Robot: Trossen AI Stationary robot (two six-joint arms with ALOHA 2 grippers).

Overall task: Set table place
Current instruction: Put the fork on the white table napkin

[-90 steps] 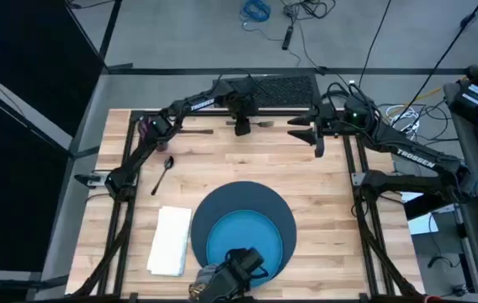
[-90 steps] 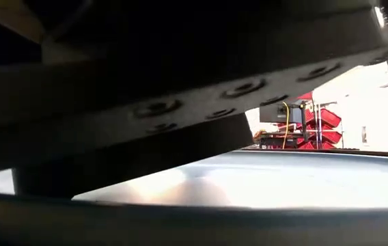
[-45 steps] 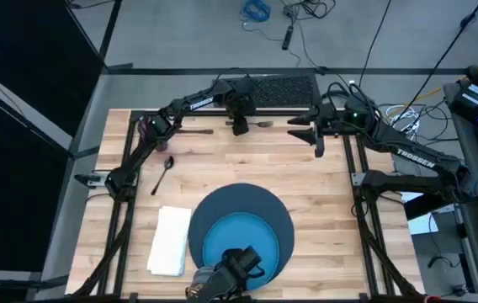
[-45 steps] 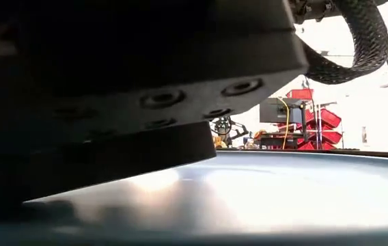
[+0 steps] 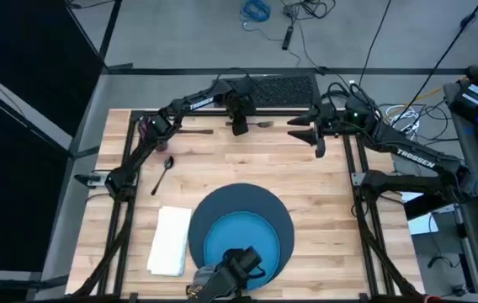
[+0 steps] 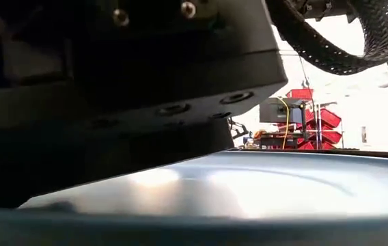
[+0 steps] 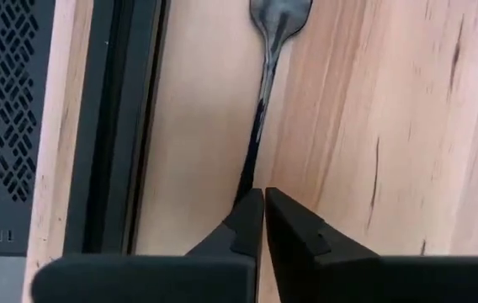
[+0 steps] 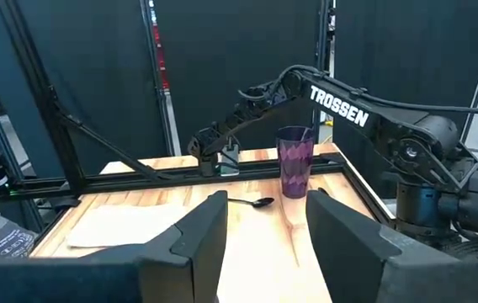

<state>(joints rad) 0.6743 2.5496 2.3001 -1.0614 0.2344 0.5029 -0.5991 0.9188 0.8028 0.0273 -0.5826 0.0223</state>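
Left wrist view, left claw (image 7: 263, 220) shut and empty by fork (image 7: 268, 59); right claw (image 8: 260, 227) apart

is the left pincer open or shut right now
Shut: in the left wrist view the left pincer has its fingers pressed together with nothing between them, by the fork handle, at the table's far edge.

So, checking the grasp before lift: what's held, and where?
The left gripper is shut but empty, by the fork at its handle end. The right gripper holds nothing.
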